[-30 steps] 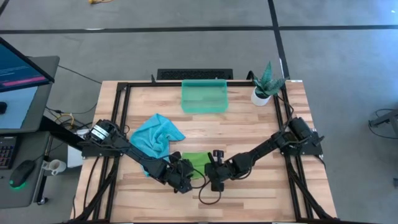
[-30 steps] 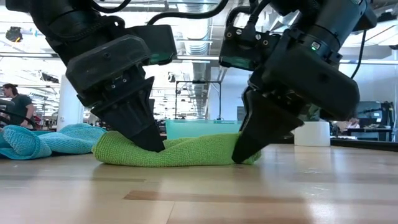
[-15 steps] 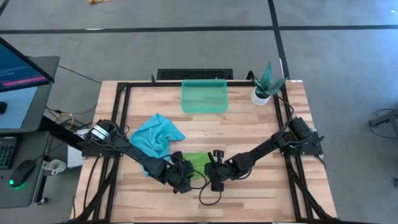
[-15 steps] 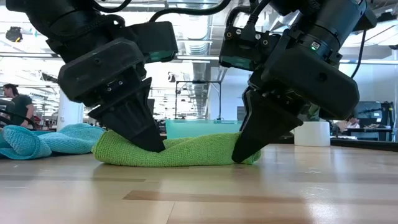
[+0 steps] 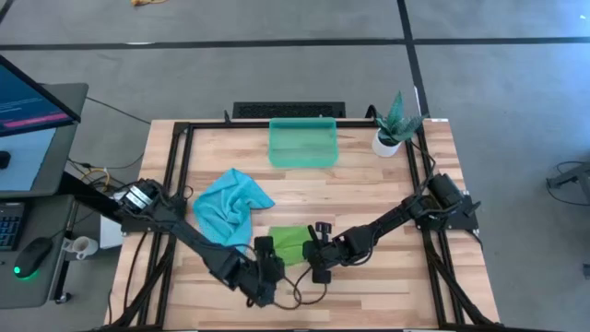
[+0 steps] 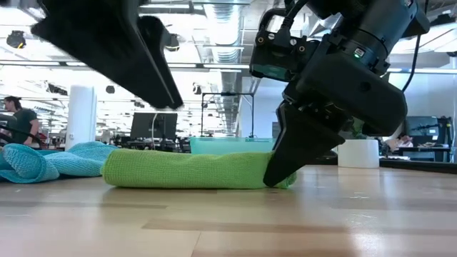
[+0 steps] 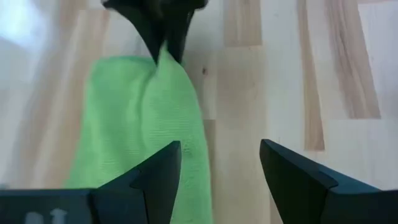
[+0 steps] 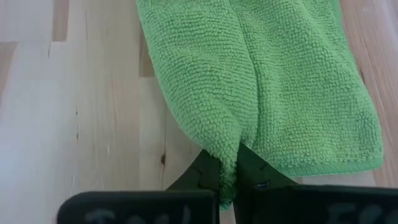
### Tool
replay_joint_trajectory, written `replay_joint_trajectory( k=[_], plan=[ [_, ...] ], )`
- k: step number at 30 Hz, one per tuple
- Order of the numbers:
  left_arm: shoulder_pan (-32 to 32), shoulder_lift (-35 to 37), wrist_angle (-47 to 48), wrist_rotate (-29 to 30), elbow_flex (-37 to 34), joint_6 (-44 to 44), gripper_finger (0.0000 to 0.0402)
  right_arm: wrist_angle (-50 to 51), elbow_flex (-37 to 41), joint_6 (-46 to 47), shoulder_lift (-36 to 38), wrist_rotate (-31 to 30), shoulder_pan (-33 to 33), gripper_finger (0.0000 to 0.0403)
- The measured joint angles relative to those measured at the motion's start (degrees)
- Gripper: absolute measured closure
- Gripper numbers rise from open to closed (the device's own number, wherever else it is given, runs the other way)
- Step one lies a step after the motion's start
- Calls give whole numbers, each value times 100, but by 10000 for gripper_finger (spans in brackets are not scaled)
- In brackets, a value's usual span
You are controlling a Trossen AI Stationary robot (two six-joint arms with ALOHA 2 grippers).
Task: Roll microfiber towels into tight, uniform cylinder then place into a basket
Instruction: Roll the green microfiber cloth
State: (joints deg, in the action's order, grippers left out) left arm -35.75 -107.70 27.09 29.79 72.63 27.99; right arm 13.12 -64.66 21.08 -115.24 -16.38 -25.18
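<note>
The lime green towel (image 6: 187, 170) lies on the table as a low, long bundle, also seen in the high view (image 5: 290, 242). My right gripper (image 8: 227, 180) is shut on its right end. My left gripper (image 7: 221, 165) hangs open above the table, near the towel's left end (image 6: 121, 170), touching nothing; in the low view it (image 6: 168, 89) is well above the cloth. The turquoise towel (image 5: 230, 203) lies crumpled at the left. The teal basket (image 5: 302, 143) stands at the far edge. My right gripper pinches a puckered fold at the green towel's end (image 8: 225, 152) between its two fingers. The fingers (image 6: 282, 168) slant down from the table's right. The towel lies slack on the table, stretching away from the fingers toward the left.
A white pot with a green plant (image 5: 392, 129) stands at the far right corner. Black frame rails (image 5: 180, 166) run along the table's sides. Bare wood (image 5: 369, 198) lies between the towels and the basket. A person (image 6: 14, 118) is in the room far behind.
My left gripper has risen off the green towel's left end and drawn back toward the table's near edge, rolling as it went. The dent it made in the cloth has evened out, and the towel lies where it was. My right gripper has kept its hold.
</note>
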Motion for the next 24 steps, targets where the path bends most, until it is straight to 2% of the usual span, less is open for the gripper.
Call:
replay_joint_trajectory(
  k=[3, 7, 15, 20, 24],
  plan=[
    [-151, 12, 512, 100, 265, 48, 189, -10, 2, 0, 0, 0, -1, 371],
    [-181, 11, 562, 80, 270, 210, 189, -15, 2, 0, 0, -2, -1, 368],
    [-21, -31, 488, 132, -205, 322, 189, -21, 4, 0, 0, -9, -3, 371],
    [14, -31, -304, 145, -666, 130, 189, -40, 4, 104, -2, -16, -3, 367],
    [84, -31, -1009, -64, -1145, -193, 189, -41, 4, 105, -2, -16, -3, 372]
  ],
)
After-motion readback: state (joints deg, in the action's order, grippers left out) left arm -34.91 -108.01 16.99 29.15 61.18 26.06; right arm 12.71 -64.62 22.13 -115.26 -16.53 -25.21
